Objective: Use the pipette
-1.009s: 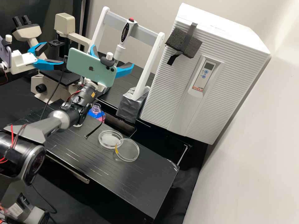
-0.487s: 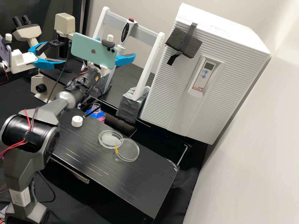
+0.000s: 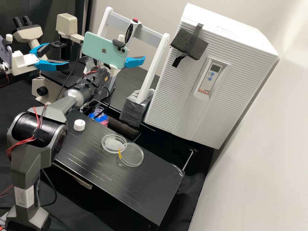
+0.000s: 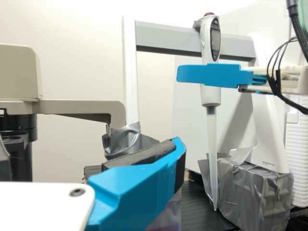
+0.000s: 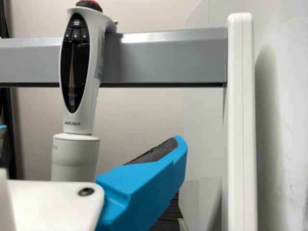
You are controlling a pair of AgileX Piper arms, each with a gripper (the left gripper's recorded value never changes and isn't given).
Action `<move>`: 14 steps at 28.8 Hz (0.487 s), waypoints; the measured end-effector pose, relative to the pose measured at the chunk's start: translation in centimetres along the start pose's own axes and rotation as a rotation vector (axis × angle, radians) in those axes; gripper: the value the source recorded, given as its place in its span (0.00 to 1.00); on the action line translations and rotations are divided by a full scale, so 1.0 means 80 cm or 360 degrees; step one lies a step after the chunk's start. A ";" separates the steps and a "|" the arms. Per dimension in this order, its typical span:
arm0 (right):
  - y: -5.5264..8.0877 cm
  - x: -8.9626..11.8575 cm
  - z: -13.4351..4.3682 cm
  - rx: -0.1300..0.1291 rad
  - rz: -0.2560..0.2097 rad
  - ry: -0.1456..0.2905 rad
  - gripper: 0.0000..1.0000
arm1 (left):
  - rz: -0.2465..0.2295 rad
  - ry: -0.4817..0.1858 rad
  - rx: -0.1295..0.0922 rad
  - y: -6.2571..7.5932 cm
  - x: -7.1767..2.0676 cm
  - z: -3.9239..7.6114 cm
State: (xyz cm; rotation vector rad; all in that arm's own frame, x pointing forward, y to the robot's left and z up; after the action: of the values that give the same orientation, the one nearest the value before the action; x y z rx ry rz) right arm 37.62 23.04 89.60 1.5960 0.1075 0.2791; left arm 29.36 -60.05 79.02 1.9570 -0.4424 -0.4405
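Observation:
The grey-and-white pipette (image 3: 129, 32) hangs upright from the crossbar of a white stand (image 3: 155, 62). My right gripper (image 3: 127, 57), which carries a mint-green phone, is raised to the pipette's lower body and stands open. One blue finger (image 3: 135, 60) juts out beside the stand's post. In the right wrist view the pipette (image 5: 80, 91) rises close in front, just beside my blue finger (image 5: 147, 185), with no contact visible. From the left wrist, the pipette (image 4: 211, 62) shows with its long tip pointing down and the right arm's finger (image 4: 216, 75) crossing it. My left gripper (image 3: 51, 58) is open by the microscope.
A microscope (image 3: 45, 88) stands at the back left. On the black platform (image 3: 134, 189) lie a petri dish (image 3: 113, 142), its lid (image 3: 131, 154) and a white cap (image 3: 79, 124). A bottle of pink liquid (image 3: 100, 115) sits behind it. A large white appliance (image 3: 208, 73) is on the right.
My right arm has lifted from above the bottle and swung up and right to the hanging pipette. The white cap now shows on the platform. The left arm has kept still.

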 end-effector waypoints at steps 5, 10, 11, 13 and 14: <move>-0.001 0.004 0.000 -0.0027 -0.0015 -0.0004 0.00 | 0.0001 0.0003 0.0008 0.001 0.000 -0.002; -0.005 0.006 0.004 -0.0019 -0.0023 -0.0027 0.00 | -0.0006 -0.0006 -0.0013 0.000 0.001 -0.003; -0.004 0.007 0.003 -0.0014 -0.0022 -0.0027 0.00 | -0.0009 -0.0009 -0.0013 0.000 0.001 -0.003; -0.005 0.007 0.003 -0.0015 -0.0028 -0.0031 0.00 | -0.0015 -0.0009 -0.0016 -0.002 0.002 -0.003; -0.005 0.007 0.003 -0.0015 -0.0027 -0.0030 0.00 | -0.0021 -0.0007 -0.0020 -0.003 0.002 -0.003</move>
State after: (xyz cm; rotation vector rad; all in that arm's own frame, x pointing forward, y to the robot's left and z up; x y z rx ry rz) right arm 38.29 22.96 89.28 1.5875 0.1053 0.2511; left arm 29.64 -59.82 78.89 1.9483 -0.4289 -0.4549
